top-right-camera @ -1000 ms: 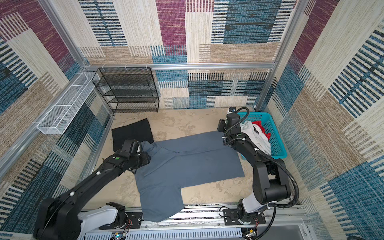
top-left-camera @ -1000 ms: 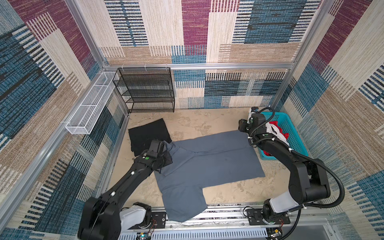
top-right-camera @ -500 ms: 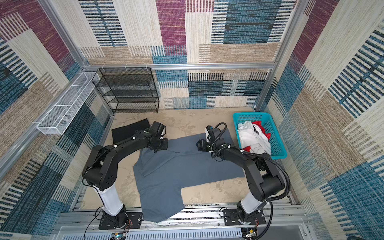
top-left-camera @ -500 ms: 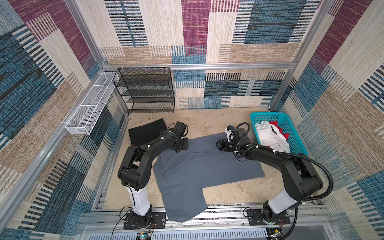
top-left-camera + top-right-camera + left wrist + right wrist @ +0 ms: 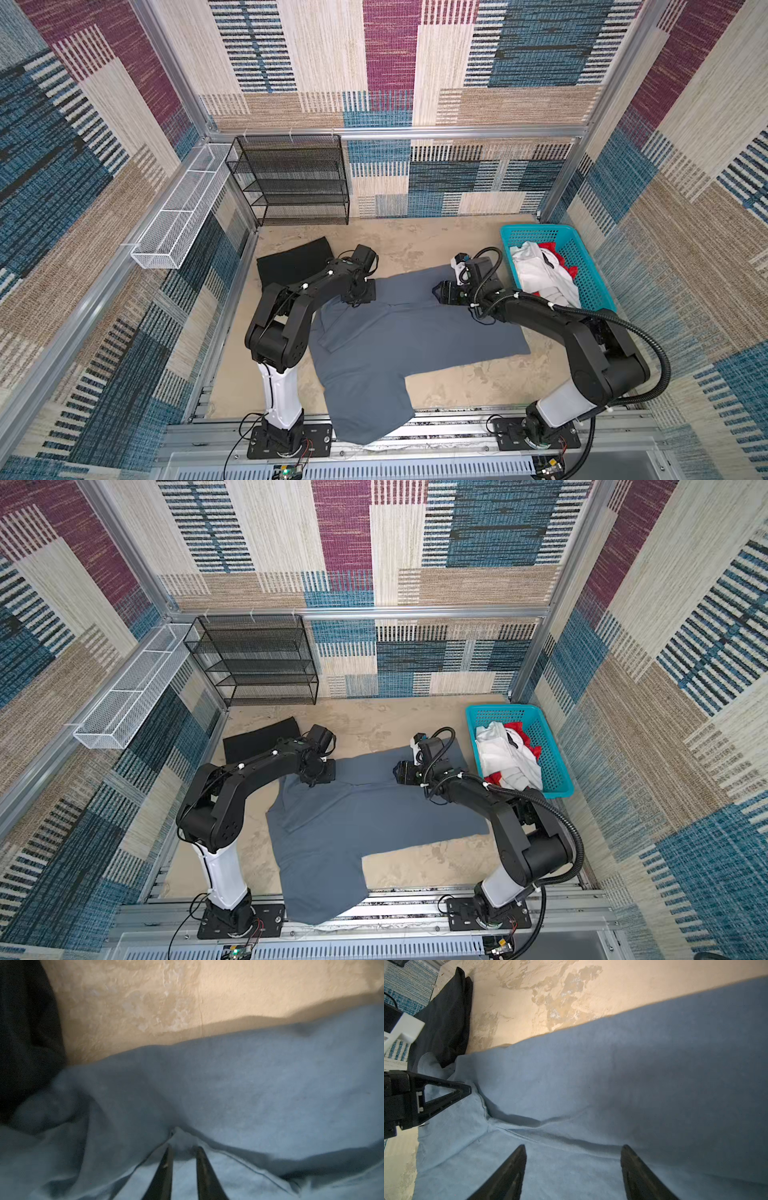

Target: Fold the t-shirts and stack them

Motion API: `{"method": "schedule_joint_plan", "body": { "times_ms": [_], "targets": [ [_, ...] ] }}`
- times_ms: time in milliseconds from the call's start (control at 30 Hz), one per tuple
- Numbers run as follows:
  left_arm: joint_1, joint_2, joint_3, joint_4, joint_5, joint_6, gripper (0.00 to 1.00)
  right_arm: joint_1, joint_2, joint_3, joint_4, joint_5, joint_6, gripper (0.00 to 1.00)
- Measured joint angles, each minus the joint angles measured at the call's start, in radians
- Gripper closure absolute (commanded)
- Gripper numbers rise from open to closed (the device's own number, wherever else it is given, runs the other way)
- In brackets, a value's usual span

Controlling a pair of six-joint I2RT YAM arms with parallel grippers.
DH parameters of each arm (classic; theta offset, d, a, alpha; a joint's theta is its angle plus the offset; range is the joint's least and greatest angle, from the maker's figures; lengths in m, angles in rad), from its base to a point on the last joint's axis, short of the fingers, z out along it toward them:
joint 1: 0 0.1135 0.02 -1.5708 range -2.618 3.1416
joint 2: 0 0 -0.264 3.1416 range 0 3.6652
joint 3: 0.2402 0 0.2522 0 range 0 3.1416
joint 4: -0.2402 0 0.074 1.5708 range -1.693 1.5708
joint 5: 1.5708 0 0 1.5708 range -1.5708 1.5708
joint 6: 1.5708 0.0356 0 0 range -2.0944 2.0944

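My left end effector (image 5: 184,1149) is clamped on a small pinch of the blue-grey shirt (image 5: 415,345). In the left wrist view a tuft of cloth stands between the two fingers (image 5: 167,1161), which sit close together, and folds run away from that spot. My right end effector (image 5: 573,1147) is apart, its fingers (image 5: 513,1167) spread wide over a long crease in the same shirt; I cannot tell whether the tips touch the cloth. In both top views the two end effectors face each other across the far part of the shirt, the left one near its left end and the right one nearer the basket (image 5: 536,230). The shirt lies spread over the middle of the sandy surface (image 5: 457,392). One part stretches to the right and another reaches toward the front, where it hangs over the rail (image 5: 457,419). The black shirt (image 5: 291,266) lies folded at the back left, just beside the blue-grey shirt's edge and in front of the rack (image 5: 291,183). A white shirt (image 5: 536,274) and a red shirt (image 5: 549,249) lie crumpled in the basket at the right.
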Motion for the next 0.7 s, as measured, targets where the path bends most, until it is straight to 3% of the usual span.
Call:
{"method": "schedule_joint_plan", "body": {
  "times_ms": [100, 333, 367, 400, 433, 700],
  "targets": [
    [-0.001, -0.021, -0.008, -0.003, -0.002, 0.000, 0.99, 0.000, 0.002, -0.002, 0.000, -0.005, 0.000, 0.27],
    [-0.003, -0.069, -0.055, 0.005, -0.019, -0.002, 1.00, 0.000, 0.010, -0.014, 0.007, -0.021, 0.001, 0.26],
    [-0.003, -0.076, -0.062, 0.006, -0.019, -0.005, 0.97, 0.000, 0.009, -0.018, 0.007, -0.026, 0.002, 0.26],
    [-0.003, -0.082, -0.067, 0.008, -0.019, -0.005, 0.80, 0.000, 0.009, -0.020, 0.007, -0.027, 0.004, 0.26],
    [-0.003, -0.085, -0.069, 0.010, -0.019, -0.006, 0.70, 0.000, 0.009, -0.021, 0.007, -0.029, 0.004, 0.26],
    [-0.006, -0.003, 0.013, 0.000, -0.043, -0.008, 0.66, 0.000, 0.009, -0.021, 0.007, -0.038, 0.004, 0.26]
  ]
}}
